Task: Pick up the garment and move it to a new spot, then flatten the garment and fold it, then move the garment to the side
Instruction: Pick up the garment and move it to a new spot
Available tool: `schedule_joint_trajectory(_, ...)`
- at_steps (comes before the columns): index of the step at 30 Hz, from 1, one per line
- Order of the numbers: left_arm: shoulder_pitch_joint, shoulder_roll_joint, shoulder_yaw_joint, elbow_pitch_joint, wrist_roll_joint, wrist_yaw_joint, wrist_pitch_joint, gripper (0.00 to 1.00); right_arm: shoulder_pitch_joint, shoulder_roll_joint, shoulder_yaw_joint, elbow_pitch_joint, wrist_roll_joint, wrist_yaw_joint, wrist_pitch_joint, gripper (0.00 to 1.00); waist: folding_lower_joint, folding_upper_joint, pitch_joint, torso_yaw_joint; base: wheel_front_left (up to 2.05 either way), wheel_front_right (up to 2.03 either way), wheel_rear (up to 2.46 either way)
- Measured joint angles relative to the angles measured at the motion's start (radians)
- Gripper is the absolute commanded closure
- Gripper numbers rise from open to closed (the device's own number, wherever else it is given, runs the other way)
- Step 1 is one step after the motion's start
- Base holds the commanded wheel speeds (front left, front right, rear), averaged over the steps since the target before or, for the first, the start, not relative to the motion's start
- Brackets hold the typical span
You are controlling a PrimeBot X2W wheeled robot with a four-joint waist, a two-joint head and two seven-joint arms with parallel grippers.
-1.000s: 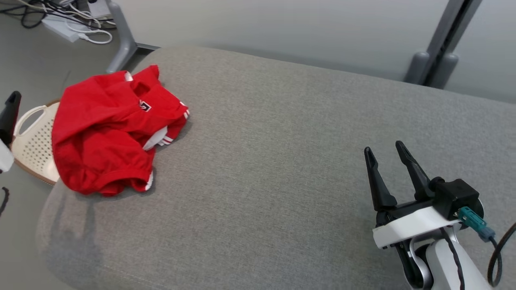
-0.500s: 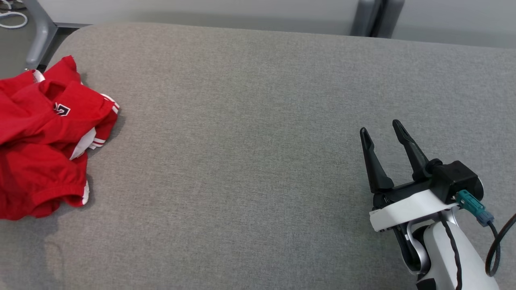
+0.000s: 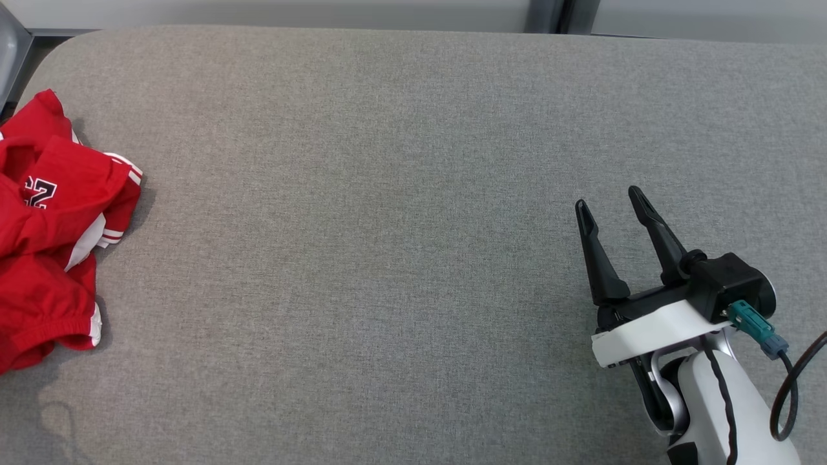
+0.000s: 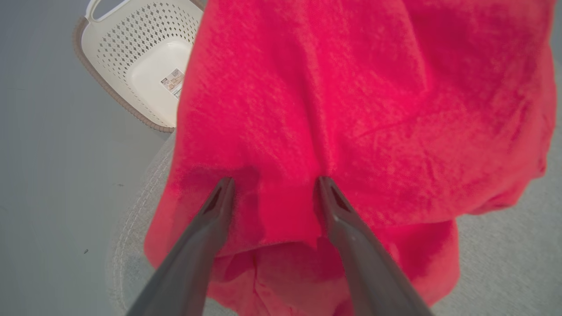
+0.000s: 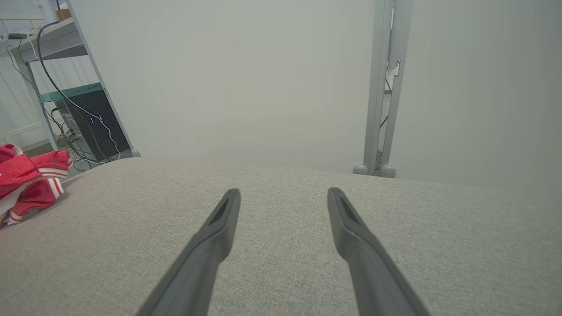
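Red crumpled cloth garment (image 4: pixel 351 96) lies where it was; only your head camera turned. Your left hand (image 4: pixel 274 180), wide open, now has its tips against the cloth and grips nothing yet: you close next. Right hand (image 3: pixel 608 197) is open and empty.

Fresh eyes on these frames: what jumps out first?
The red garment, crumpled at the left edge of the grey padded surface, stands out first. The left claw hangs open right over its fabric, with a white basket on the floor beyond. The right claw is open too, above bare surface at the lower right of the head view.
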Motion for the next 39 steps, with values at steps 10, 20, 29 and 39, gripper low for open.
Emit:
schedule_joint_trajectory(10, -0.016, 0.027, -0.074, -0.037, -0.026, 0.000, -0.021, 1.00, 0.000, 0.000, 0.016, 0.013, 0.006, 0.000, 0.000, 0.00, 0.0000, 0.0000, -0.024, 0.014, 0.00, 0.00, 0.00)
schedule_joint_trajectory(20, -0.017, 0.090, -0.178, -0.163, -0.069, 0.000, -0.026, 1.00, 0.035, 0.000, 0.027, 0.026, 0.046, 0.000, 0.000, 0.00, 0.0000, 0.0000, -0.110, 0.026, 0.00, 0.00, 0.00)
schedule_joint_trajectory(29, -0.064, 0.151, -0.319, -0.355, -0.050, 0.000, -0.040, 1.00, 0.096, 0.000, 0.027, 0.026, 0.096, 0.000, 0.000, 0.00, 0.0001, 0.0000, -0.209, 0.017, 0.00, 0.00, 0.00)
schedule_joint_trajectory(39, -0.122, 0.167, -0.410, -0.569, -0.051, 0.000, -0.009, 1.00, 0.121, 0.000, 0.014, 0.018, 0.133, 0.000, 0.000, 0.00, 0.0001, 0.0000, -0.246, -0.064, 0.00, 0.00, 0.00)
